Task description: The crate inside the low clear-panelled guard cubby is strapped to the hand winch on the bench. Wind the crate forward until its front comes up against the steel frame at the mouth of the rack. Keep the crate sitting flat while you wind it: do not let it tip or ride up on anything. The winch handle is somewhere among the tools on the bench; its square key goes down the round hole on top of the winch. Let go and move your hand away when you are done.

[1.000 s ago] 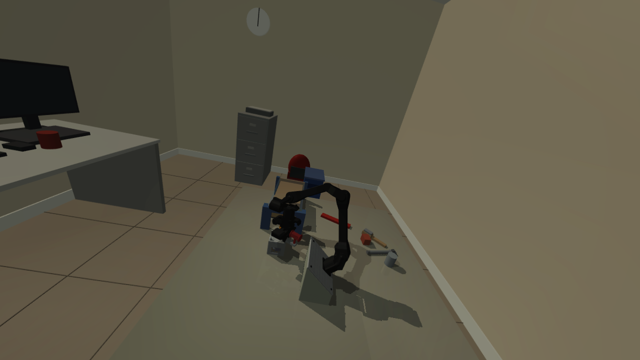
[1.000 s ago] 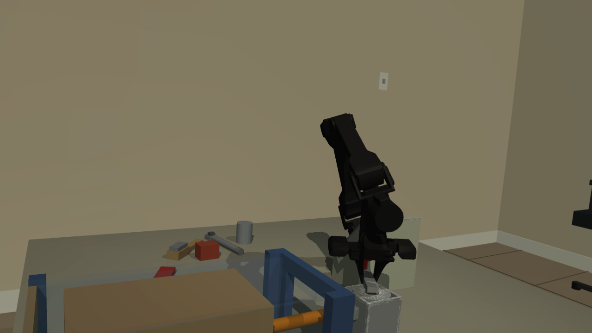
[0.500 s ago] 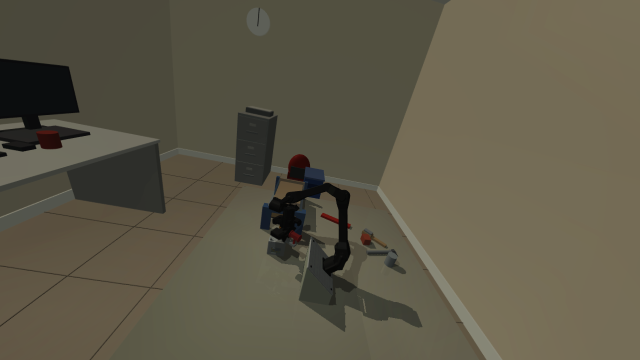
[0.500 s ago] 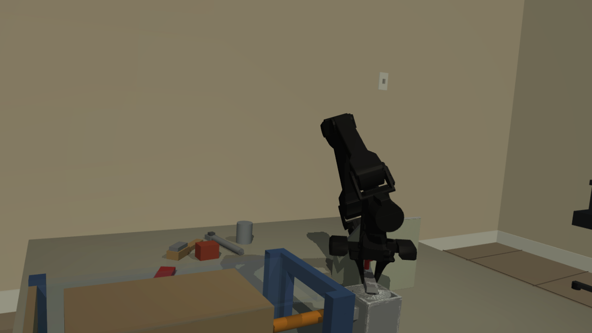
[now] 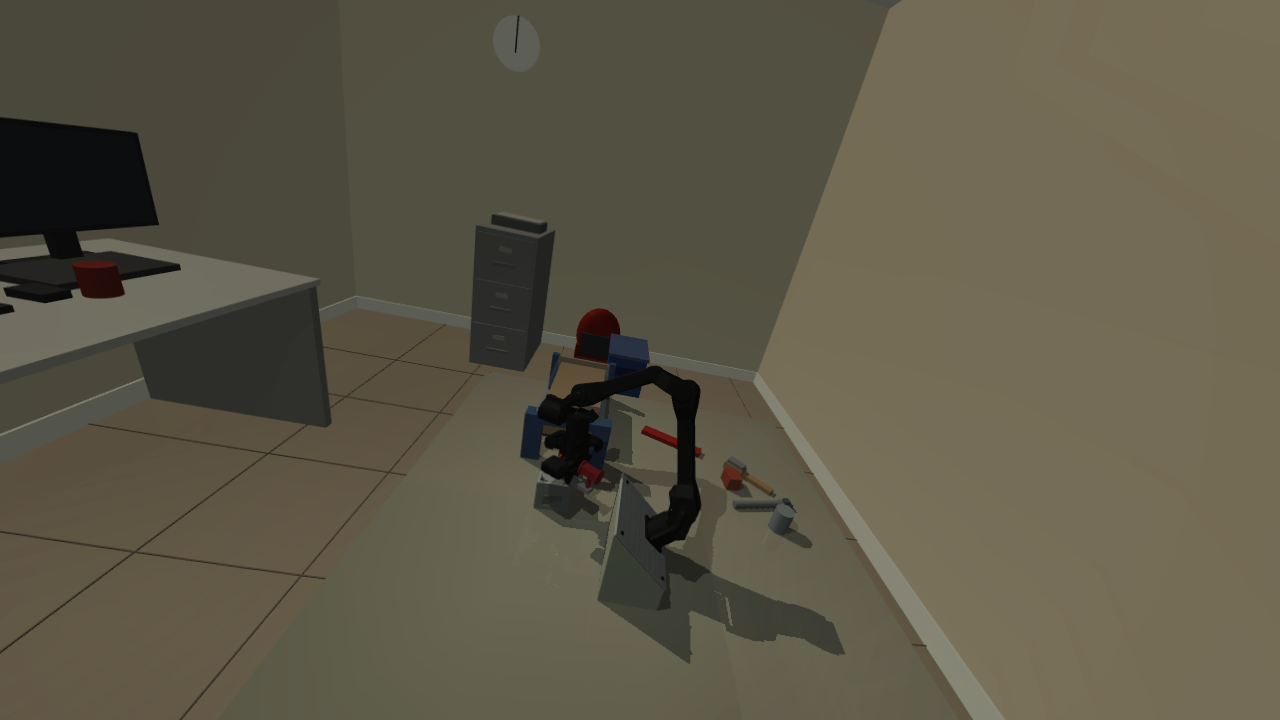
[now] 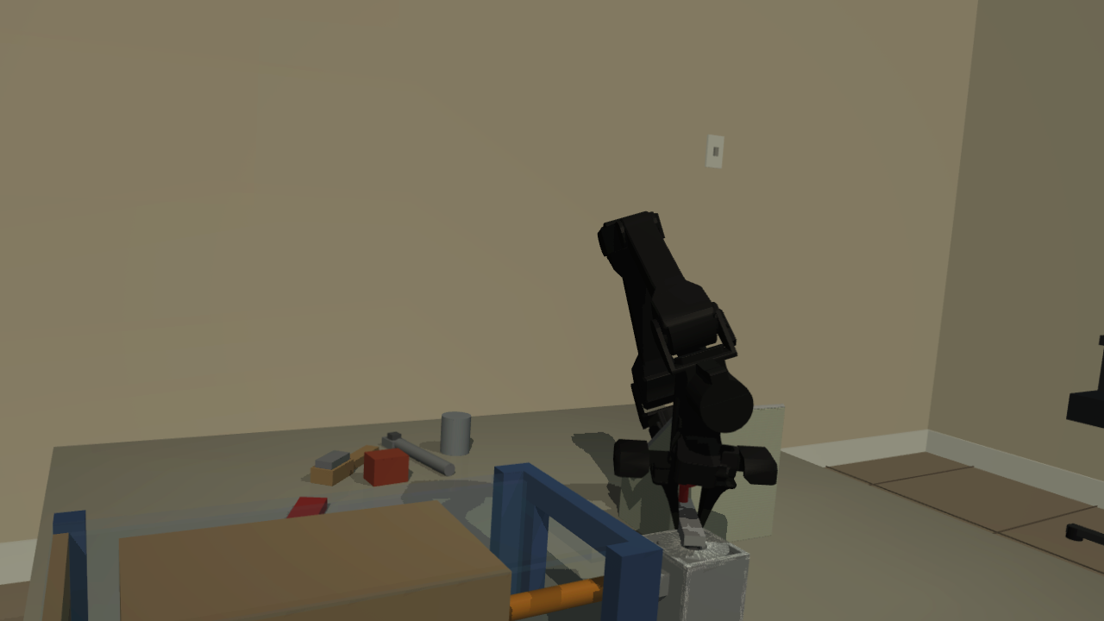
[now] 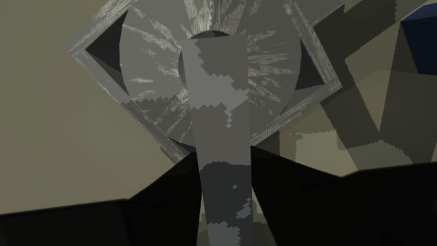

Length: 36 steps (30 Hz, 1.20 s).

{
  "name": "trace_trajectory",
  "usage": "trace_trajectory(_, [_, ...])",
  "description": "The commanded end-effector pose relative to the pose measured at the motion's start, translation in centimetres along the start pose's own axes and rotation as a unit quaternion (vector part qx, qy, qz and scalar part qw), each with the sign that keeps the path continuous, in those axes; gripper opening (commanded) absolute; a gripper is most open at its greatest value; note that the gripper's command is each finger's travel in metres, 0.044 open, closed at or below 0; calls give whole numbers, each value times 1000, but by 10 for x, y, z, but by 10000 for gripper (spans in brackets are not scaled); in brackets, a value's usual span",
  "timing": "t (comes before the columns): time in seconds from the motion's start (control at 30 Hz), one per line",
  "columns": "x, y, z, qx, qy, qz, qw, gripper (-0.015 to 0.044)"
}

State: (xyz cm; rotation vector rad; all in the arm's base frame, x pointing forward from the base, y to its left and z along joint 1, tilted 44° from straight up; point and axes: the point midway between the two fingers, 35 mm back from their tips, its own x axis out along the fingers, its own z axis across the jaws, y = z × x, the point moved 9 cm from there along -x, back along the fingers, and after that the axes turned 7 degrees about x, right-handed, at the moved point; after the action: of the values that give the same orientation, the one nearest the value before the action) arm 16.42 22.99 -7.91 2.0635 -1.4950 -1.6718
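My gripper [image 6: 689, 518] [image 7: 222, 157] is shut on the winch handle's flat grey arm [image 6: 692, 536] [image 7: 222, 133]. The handle's red grip [image 5: 589, 472] [image 6: 684, 492] shows beside the fingers. The arm's end is over the round hole on top of the grey winch [image 5: 553, 495] [image 6: 716, 591] [image 7: 147, 61]; the square key is hidden. The brown crate [image 5: 581, 379] [image 6: 309, 540] sits flat in the clear-panelled cubby, as far as its top shows. A gap spanned by the orange strap [image 6: 555, 598] separates its front from the blue steel frame [image 5: 531, 435] [image 6: 636, 579].
Beside the cubby lie a red bar [image 5: 664, 437] [image 6: 307, 506], a red block [image 5: 731, 479] [image 6: 385, 467], a wooden-handled hammer [image 5: 759, 481] [image 6: 331, 472] and a grey bar tool [image 5: 756, 505] [image 6: 424, 454]. A grey cylinder [image 5: 781, 519] [image 6: 455, 434] stands near. A blue box [image 5: 629, 349] is behind.
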Motion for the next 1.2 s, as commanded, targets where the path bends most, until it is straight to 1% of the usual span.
trace_trajectory(0.0, [4,0,-1,-8,-3,2,1000,0])
trace_trajectory(0.93, [4,0,3,36,-6,2,999,0])
trace_trajectory(1.17, [4,-1,-2,-25,-1,3,1000,0])
